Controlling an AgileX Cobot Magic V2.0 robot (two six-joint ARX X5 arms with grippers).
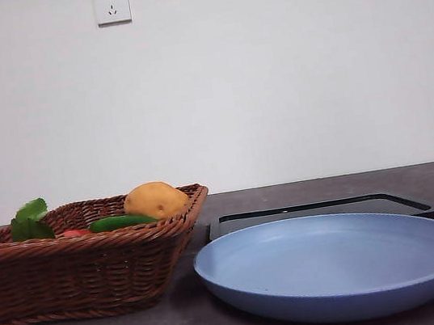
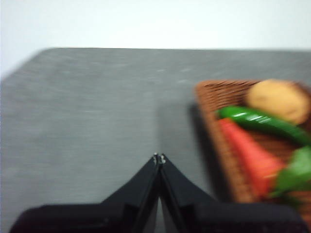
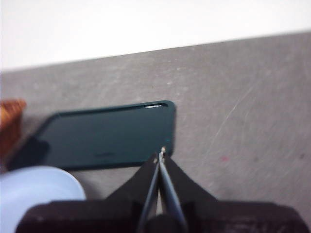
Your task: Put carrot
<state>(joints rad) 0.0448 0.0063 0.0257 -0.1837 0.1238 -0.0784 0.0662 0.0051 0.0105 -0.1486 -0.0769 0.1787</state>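
Observation:
The carrot (image 2: 250, 155) is red-orange with green leaves and lies in a brown wicker basket (image 2: 218, 141), beside a dark green cucumber (image 2: 262, 122) and a yellow-orange potato (image 2: 279, 99). In the front view only the carrot's leaves (image 1: 30, 221) and a sliver of red show above the basket (image 1: 78, 269) rim. My left gripper (image 2: 159, 158) is shut and empty, above bare table beside the basket. My right gripper (image 3: 162, 153) is shut and empty, by the edge of a dark tray (image 3: 104, 136).
A large blue plate (image 1: 338, 263) stands at the front right, next to the basket; it also shows in the right wrist view (image 3: 36, 196). The dark tray (image 1: 322, 212) lies flat behind it. The table is grey, with a white wall behind.

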